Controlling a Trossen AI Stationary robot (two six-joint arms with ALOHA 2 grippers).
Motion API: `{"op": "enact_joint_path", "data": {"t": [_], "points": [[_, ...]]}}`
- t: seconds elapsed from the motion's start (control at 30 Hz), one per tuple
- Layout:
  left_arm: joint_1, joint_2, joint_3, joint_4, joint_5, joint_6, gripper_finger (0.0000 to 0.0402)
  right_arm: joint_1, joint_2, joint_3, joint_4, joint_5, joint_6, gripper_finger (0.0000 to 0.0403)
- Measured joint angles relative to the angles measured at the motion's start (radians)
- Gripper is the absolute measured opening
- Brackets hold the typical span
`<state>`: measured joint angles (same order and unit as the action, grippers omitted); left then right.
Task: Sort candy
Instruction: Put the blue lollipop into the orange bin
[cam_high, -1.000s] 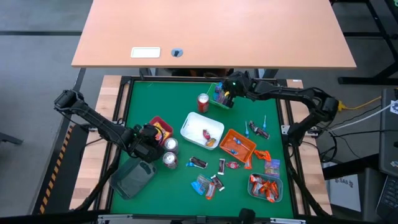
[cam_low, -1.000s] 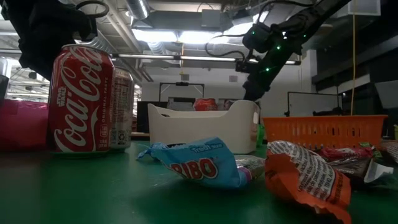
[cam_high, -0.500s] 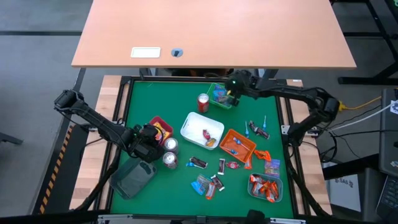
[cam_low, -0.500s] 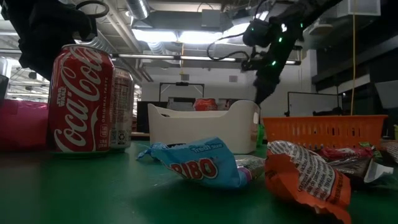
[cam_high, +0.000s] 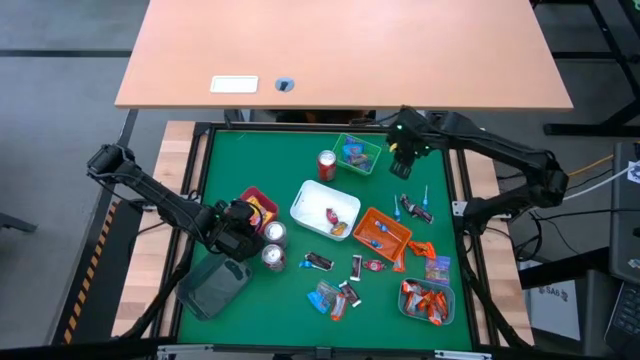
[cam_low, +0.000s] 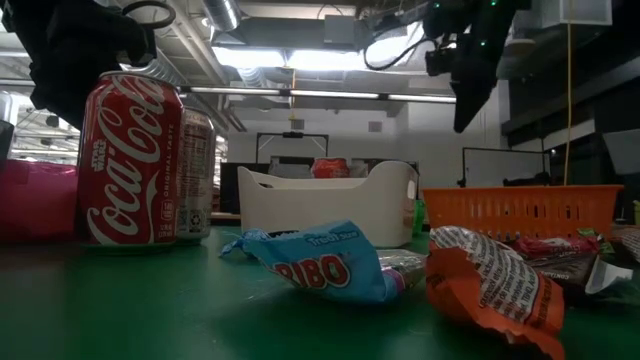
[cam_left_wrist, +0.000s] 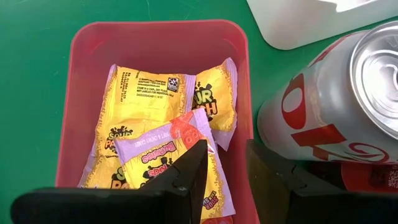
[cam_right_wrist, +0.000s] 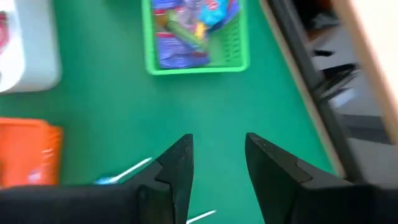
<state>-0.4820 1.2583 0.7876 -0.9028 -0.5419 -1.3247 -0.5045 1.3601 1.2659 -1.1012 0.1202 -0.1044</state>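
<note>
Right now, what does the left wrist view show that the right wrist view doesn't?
Left wrist view only: a red tray holding yellow candy packets, a soda can beside it, and the left gripper above the tray, fingers apart and empty.

Right wrist view only: a green tray of purple-blue packets, an orange tray, a lollipop stick, and the right gripper, open and empty.

Both: the green mat and a corner of the white tray.

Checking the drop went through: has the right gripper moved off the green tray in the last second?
Yes. In the high view the right gripper was over the green tray; now it hangs open and empty, just to the tray's right.
</note>
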Motion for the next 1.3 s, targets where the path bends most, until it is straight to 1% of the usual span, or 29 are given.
{"op": "enact_joint_path", "data": {"t": [0.13, 0.23, 0.4, 0.5, 0.63, 0.8, 0.97, 1.07, 1.2, 1.3], "points": [[0.000, 0.000, 0.000, 0.000, 0.000, 0.000, 0.0099, 0.000, -0.010, -0.001, -0.045, -0.098, 0.061, 0.0143], [0.000, 0.000, 0.000, 0.000, 0.000, 0.000, 0.0099, 0.000, -0.010, -0.007, -0.065, -0.136, 0.102, 0.0143], [-0.001, 0.000, 0.000, 0.000, 0.000, 0.000, 0.0099, 0.000, -0.011, -0.104, -0.048, -0.192, 0.158, 0.0143], [-0.001, 0.000, 0.000, 0.001, 0.000, 0.000, 0.0099, 0.000, -0.011, -0.189, 0.008, -0.194, 0.198, 0.0143], [-0.001, 0.000, 0.000, 0.001, 0.000, 0.000, 0.0099, 0.000, -0.011, -0.301, 0.134, -0.194, 0.255, 0.0143], [-0.001, 0.000, 0.000, 0.001, 0.000, 0.000, 0.0099, 0.001, -0.011, -0.405, 0.247, -0.196, 0.295, 0.0143], [-0.001, 0.000, 0.000, 0.001, 0.000, 0.000, 0.0099, 0.001, -0.011, -0.482, 0.339, -0.246, 0.332, 0.0143], [-0.001, 0.000, 0.000, 0.002, 0.000, 0.000, 0.0099, 0.001, -0.010, -0.518, 0.366, -0.246, 0.366, 0.0143], [-0.001, 0.000, 0.000, 0.010, 0.000, 0.000, 0.0099, 0.001, -0.006, -0.556, 0.384, -0.246, 0.374, 0.0143], [-0.001, 0.000, 0.000, 0.010, 0.000, 0.000, 0.0099, 0.001, -0.006, -0.591, 0.435, -0.275, 0.382, 0.0143]]}}
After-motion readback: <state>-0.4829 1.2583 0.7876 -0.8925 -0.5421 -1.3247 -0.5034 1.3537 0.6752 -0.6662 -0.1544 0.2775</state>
